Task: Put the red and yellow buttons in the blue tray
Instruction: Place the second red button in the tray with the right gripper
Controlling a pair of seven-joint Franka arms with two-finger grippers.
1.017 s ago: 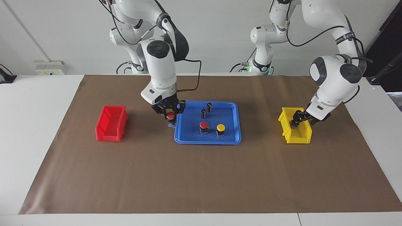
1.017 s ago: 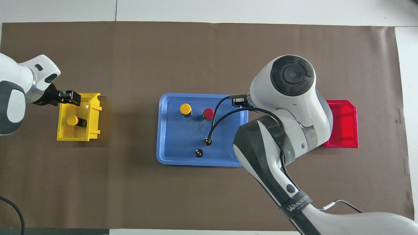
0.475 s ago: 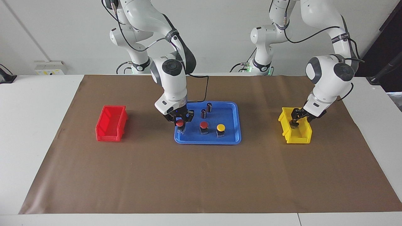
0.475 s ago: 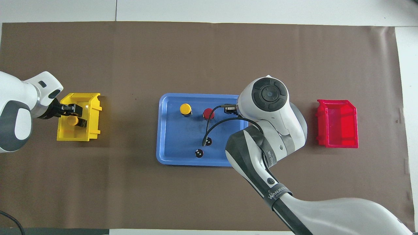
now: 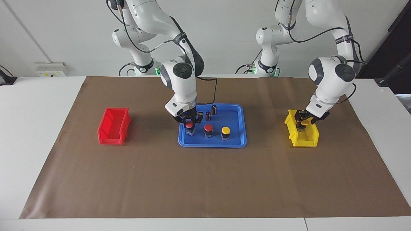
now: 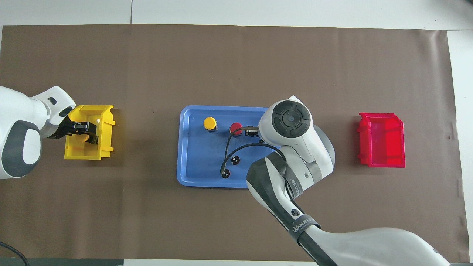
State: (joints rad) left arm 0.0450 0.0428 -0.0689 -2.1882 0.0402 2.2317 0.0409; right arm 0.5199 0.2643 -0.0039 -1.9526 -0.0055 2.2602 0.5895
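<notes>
Right gripper (image 5: 189, 123): down in the blue tray (image 5: 236, 141), jaws around a red button (image 5: 189, 125) that stands on the tray floor at the end toward the right arm; whether they press on it or have let go cannot be told.
Left gripper (image 5: 303, 123): inside the yellow bin (image 5: 300, 139), jaws either side of a yellow button (image 5: 304, 122); grip cannot be told.
Blue tray: mid-table, also holding another red button (image 5: 208, 128) and another yellow button (image 5: 225, 131) in a row beside the first, plus two dark cylinders (image 5: 211, 113) nearer the robots.
Red bin (image 5: 113, 125): toward the right arm's end of the table.
</notes>
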